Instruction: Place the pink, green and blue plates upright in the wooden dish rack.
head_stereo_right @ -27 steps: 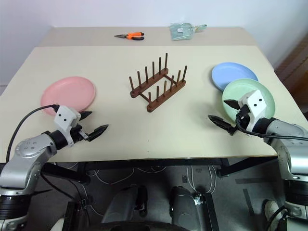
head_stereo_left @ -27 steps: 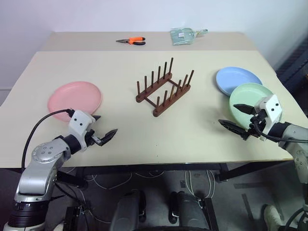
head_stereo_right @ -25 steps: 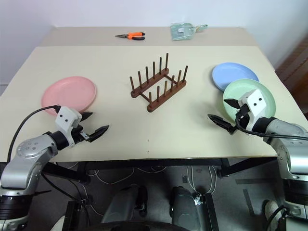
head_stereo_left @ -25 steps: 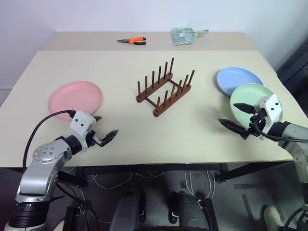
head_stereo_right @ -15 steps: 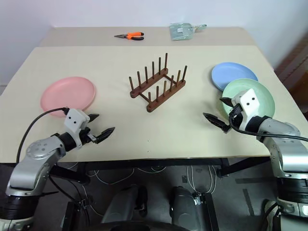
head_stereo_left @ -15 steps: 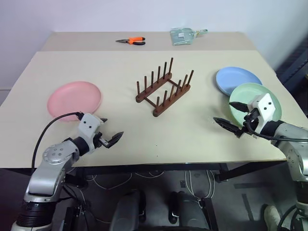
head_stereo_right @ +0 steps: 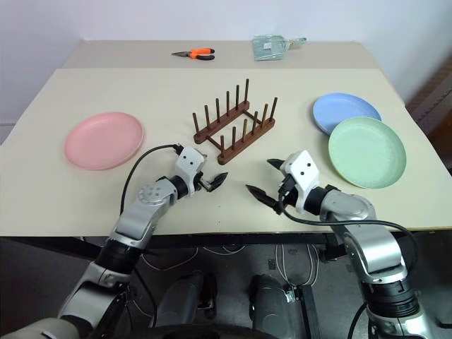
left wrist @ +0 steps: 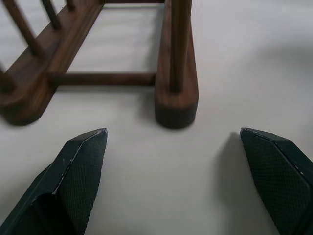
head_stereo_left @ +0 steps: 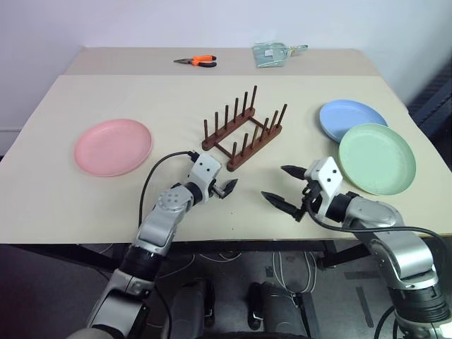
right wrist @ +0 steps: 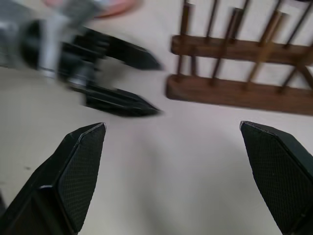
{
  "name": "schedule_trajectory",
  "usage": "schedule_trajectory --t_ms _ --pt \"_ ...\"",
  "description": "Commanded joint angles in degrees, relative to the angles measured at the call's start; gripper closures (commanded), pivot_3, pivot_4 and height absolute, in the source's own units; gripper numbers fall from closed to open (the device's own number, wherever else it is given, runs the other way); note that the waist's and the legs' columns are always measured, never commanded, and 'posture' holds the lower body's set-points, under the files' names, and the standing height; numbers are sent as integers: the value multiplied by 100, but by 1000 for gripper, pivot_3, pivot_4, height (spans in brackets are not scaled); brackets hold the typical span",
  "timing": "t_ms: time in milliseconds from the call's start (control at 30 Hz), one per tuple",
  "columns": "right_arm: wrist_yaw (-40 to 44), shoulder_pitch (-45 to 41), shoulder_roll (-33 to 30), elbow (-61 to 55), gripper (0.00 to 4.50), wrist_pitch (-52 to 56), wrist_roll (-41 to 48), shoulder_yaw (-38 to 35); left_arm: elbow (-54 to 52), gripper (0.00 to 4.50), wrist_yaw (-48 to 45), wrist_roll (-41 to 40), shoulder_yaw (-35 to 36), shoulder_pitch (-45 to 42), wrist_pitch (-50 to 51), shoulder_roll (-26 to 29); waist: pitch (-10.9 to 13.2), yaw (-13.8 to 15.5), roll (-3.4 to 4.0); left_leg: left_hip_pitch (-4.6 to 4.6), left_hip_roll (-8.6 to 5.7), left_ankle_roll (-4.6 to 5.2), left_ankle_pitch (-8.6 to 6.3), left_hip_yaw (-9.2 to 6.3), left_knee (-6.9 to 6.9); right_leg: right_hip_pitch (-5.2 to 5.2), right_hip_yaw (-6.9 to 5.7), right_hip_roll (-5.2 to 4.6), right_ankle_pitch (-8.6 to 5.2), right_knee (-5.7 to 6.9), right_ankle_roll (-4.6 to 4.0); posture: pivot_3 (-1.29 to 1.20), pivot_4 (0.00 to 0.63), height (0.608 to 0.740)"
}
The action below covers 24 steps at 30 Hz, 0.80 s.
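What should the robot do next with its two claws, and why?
Probably nudge the wooden dish rack straight first. Both the left gripper and the right gripper hang open and empty just in front of its near end, and the rack sits slanted on the table. The pink plate, green plate and blue plate lie flat, farther away.

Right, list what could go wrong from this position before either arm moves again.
1. The left gripper and right gripper, both open and empty, hover close together near the wooden dish rack; they may collide or knock the light rack askew.
2. The green plate overlaps the blue plate, so lifting one may drag the other.
3. The pink plate lies flat on the table; its low rim may slip from the fingers.
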Motion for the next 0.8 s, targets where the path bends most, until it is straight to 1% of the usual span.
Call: schedule_trajectory --t_ms 33,100,167,200,267,300,367,467,567,633,700,767,800 --pt "-75 60 -21 -219 0 -31 -44 -74 849 263 -11 150 -109 -265 -228 -249 0 44 1 -1 1 3 -2 0 7 1 0 0 0 0 1 0 150 740" --pt "-79 39 -42 -184 0 -72 -105 -65 1101 908 -83 105 -67 -434 -371 -386 -1 85 1 -6 3 10 -6 -1 26 1 -1 1 1 4 3 0 150 740" --pt "-80 -5 -32 -144 0 -90 -128 -72 1204 1845 -175 91 -36 -504 -499 -421 -1 98 2 -10 4 17 -11 -2 36 3 -1 1 4 4 7 0 150 740" --pt "-80 -17 -30 -112 0 -122 -160 -73 1228 2440 -225 85 -26 -517 -533 -421 -1 98 2 -10 4 20 -13 -1 39 4 -1 0 4 4 8 0 150 740" --pt "-72 -8 -62 -58 0 -200 -244 -80 1229 3474 -380 103 -64 -514 -621 -371 -1 99 2 -11 4 23 -15 -2 43 5 0 -1 4 4 9 0 150 740" --pt "-64 1 -82 -48 0 -217 -272 -89 1213 3794 -480 122 -98 -508 -672 -327 -1 97 2 -11 4 23 -15 -2 44 5 -1 -2 4 4 9 0 150 740" --pt "45 84 -211 -30 0 -229 -257 -209 1051 3771 -925 80 -214 -449 -897 -165 -1 91 2 -12 4 22 -15 -1 45 4 0 -2 4 4 9 0 150 740" --pt "258 245 -506 27 0 -200 -182 -503 688 3771 -1815 -204 -281 -350 -1211 141 0 87 4 -14 5 22 -16 -1 44 2 0 -1 3 1 10 0 150 740" --pt "438 435 -811 207 0 -295 -199 -862 526 3771 -2752 -525 -259 -411 -1199 492 1 89 5 -19 5 23 -17 -1 46 -1 0 -3 3 -2 10 0 150 740" --pt "484 543 -903 323 0 -372 -215 -1055 612 3771 -3062 -528 -263 -520 -1174 667 1 89 5 -19 5 23 -17 -1 46 -1 0 -3 3 -2 10 0 150 740" --pt "498 651 -946 398 0 -459 -273 -1161 857 3771 -3125 -441 -212 -618 -1247 750 1 91 5 -19 5 24 -18 -1 46 -1 0 -3 3 -3 10 0 150 740" --pt "481 728 -950 408 0 -506 -313 -1222 1118 2723 -3003 -309 -155 -687 -1292 789 1 90 5 -19 5 25 -19 -1 46 -1 0 -3 3 -3 10 0 150 740" --pt "465 756 -946 396 0 -511 -311 -1246 1212 2356 -2895 -209 -149 -700 -1307 823 1 90 4 -19 5 26 -19 -1 47 -1 1 -4 3 -3 10 0 150 740"
